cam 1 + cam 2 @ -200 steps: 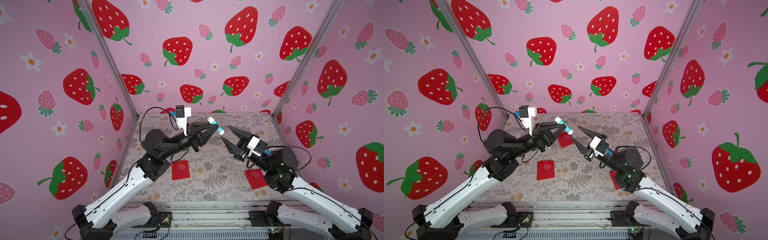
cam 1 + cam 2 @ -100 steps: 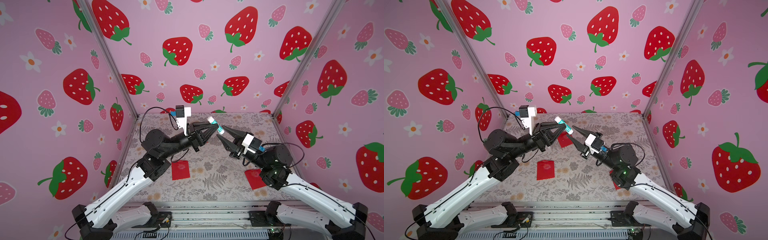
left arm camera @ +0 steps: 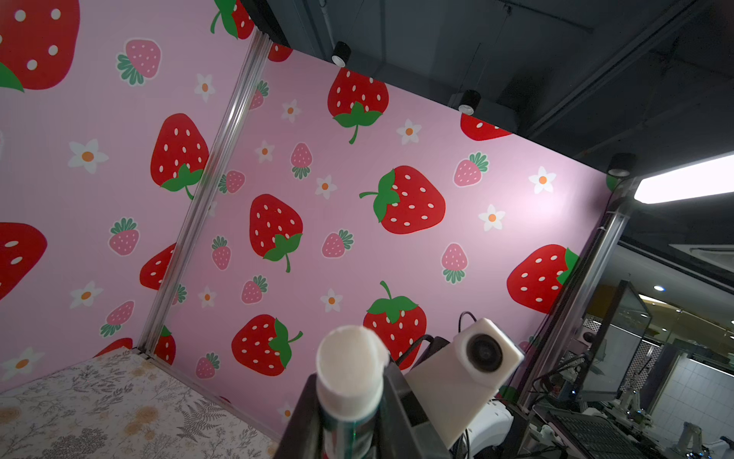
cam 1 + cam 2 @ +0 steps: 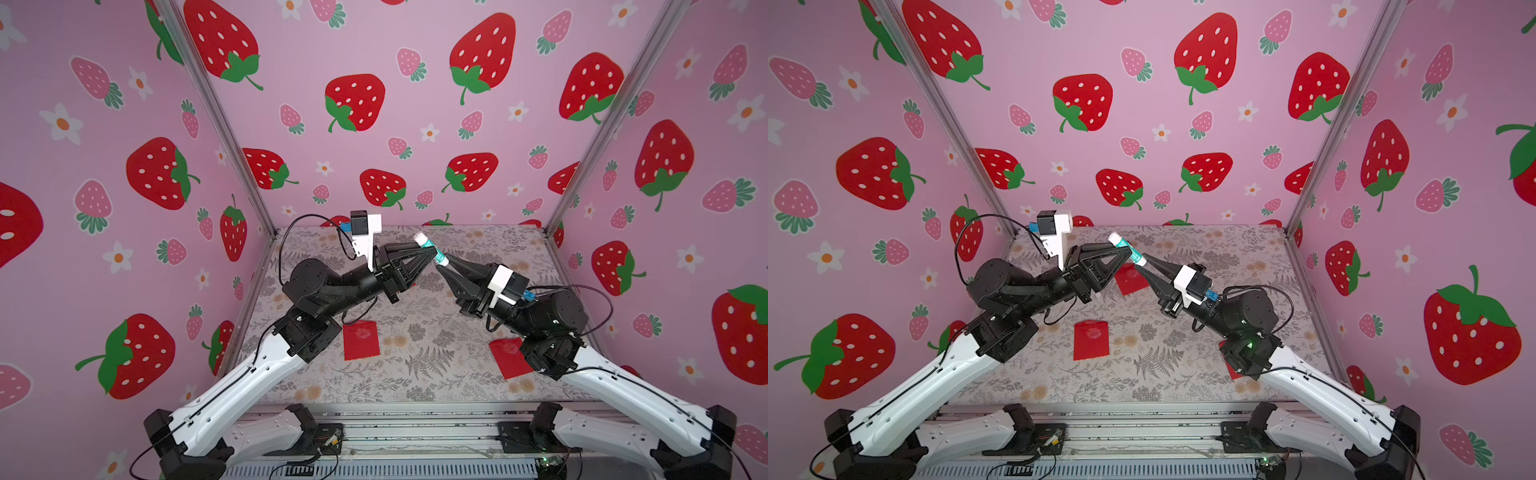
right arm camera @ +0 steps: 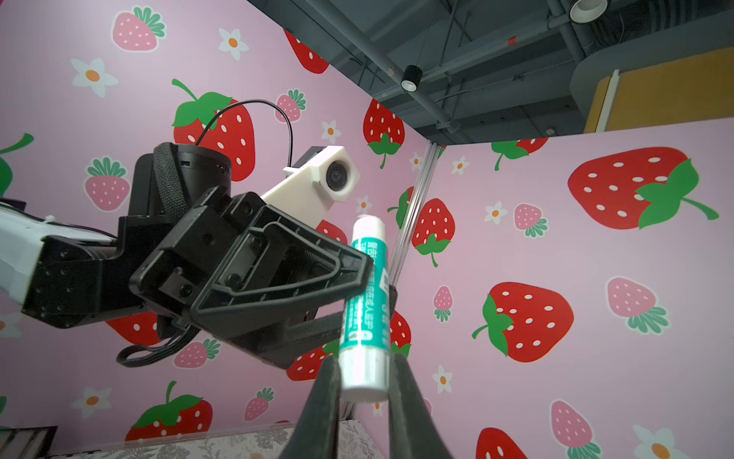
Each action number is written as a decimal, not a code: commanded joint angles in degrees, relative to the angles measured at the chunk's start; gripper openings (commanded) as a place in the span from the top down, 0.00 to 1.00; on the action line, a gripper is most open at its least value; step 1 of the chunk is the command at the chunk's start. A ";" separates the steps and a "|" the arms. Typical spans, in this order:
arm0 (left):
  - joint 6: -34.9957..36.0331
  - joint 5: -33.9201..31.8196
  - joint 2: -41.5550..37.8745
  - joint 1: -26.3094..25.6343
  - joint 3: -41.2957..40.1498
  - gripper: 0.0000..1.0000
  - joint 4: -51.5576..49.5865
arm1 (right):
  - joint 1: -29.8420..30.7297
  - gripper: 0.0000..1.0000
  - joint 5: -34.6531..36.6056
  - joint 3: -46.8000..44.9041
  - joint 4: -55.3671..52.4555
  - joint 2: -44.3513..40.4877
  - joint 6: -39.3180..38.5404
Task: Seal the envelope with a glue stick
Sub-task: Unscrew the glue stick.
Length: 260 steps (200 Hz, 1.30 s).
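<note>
R fingers moved in & closed, now pinching the glue stick at its lower white end. L fingers pinch its teal band. Stick is tilted in mid-air betw. the two, well above the surface. Red envelope lies flat below.

Pink walls printed with red strawberries and white flowers close in three sides, joined by silvery corner posts. The surface wears a grey fern-and-flower cloth. Above the walls is a dark ceiling — small spotlights and one bright strip light.
</note>
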 commanded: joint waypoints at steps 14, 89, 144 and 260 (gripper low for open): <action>8.26 10.30 0.45 -0.05 1.54 1.00 -0.09 | 0.31 1.00 -2.52 0.81 -3.23 -4.01 14.01; 26.63 52.82 7.71 -3.27 18.86 1.00 -20.64 | 1.29 1.00 -43.02 1.49 -9.56 -8.84 36.40; 37.30 54.20 9.02 -4.03 23.28 1.00 -33.87 | 4.09 1.00 -39.95 2.34 -20.47 -11.48 27.24; 15.95 1.41 -2.10 -3.83 1.05 1.00 -9.98 | 4.09 0.35 5.37 -6.27 -11.51 -16.52 0.75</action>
